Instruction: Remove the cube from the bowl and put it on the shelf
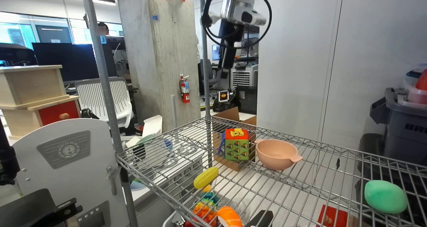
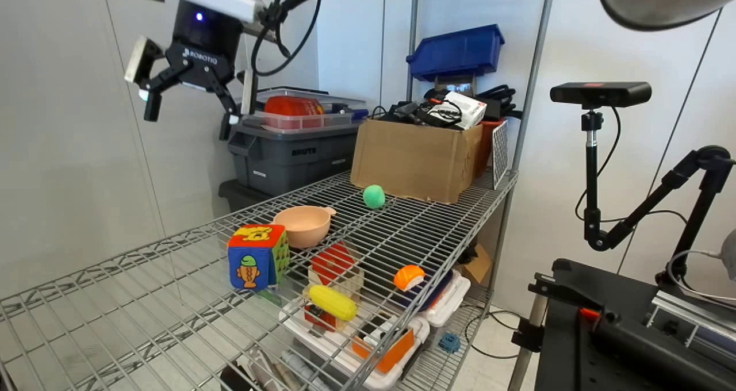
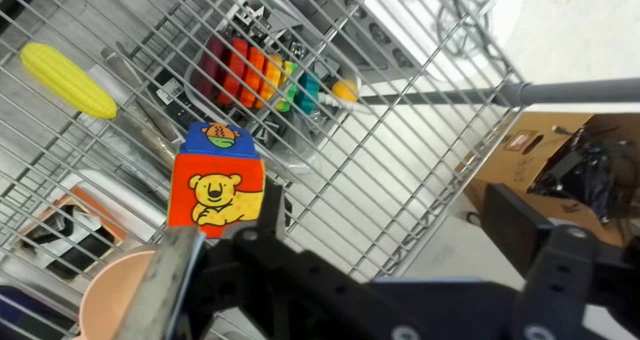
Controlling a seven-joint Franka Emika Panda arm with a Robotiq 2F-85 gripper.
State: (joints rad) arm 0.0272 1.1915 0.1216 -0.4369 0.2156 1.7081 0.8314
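Note:
The multicoloured cube (image 1: 237, 144) sits on the wire shelf (image 1: 317, 144) close beside the salmon bowl (image 1: 277, 153); whether they touch is unclear. In an exterior view the cube (image 2: 248, 259) shows its blue face and red top, partly in front of the bowl (image 2: 307, 228). The bowl looks empty. My gripper (image 2: 190, 117) is open and empty, high above the shelf. In the wrist view the fingers (image 3: 392, 210) stand wide apart, with the cube (image 3: 215, 187) left of them and its lower edge hidden by the gripper. The bowl (image 3: 112, 295) is partly hidden at the lower left.
A yellow corn toy (image 2: 333, 302), an orange toy (image 2: 409, 277) and a green lump (image 2: 374, 196) lie on the shelf. A cardboard box (image 2: 411, 158) stands at its far end. Metal poles (image 1: 206, 86) rise at the shelf corners. Grey bins (image 2: 293, 155) stand behind.

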